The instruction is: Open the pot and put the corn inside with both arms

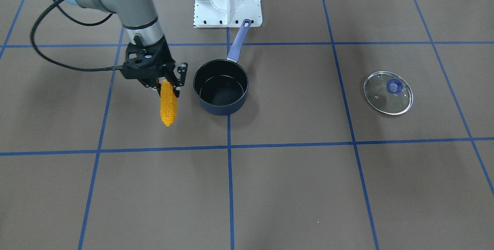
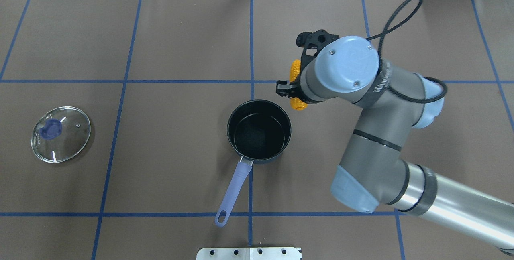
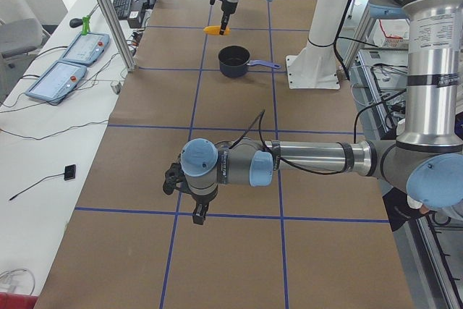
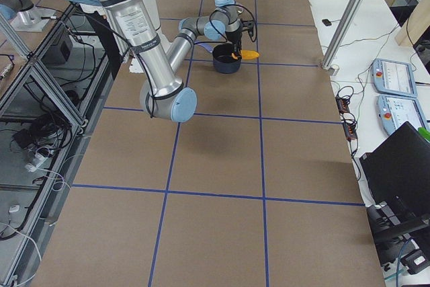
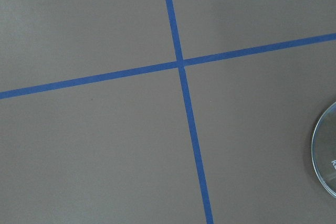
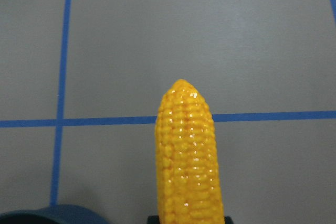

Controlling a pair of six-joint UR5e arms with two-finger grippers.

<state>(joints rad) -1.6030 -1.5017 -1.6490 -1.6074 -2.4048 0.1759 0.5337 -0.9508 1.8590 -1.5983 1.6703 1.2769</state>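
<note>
The pot [image 1: 222, 107] stands open and empty in the middle of the table, its lavender handle [image 1: 238, 43] pointing toward the robot's base. It also shows in the overhead view [image 2: 259, 129]. Its glass lid [image 1: 388, 92] lies flat far off on the robot's left side [image 2: 60, 134]. My right gripper [image 1: 168, 84] is shut on the corn [image 1: 168, 103] at its thick end and holds it above the table, just beside the pot's rim on the robot's right. The corn's tapered tip points away from the robot [image 6: 188, 161]. My left gripper [image 3: 197, 211] hovers over bare table; it is wide open.
The white pedestal base [image 1: 227, 3] stands behind the pot's handle. Blue tape lines [image 1: 228, 146] cross the brown table cover. The left wrist view shows a tape crossing and the lid's edge [image 5: 325, 150]. Teach pendants [image 4: 396, 78] lie on a side bench.
</note>
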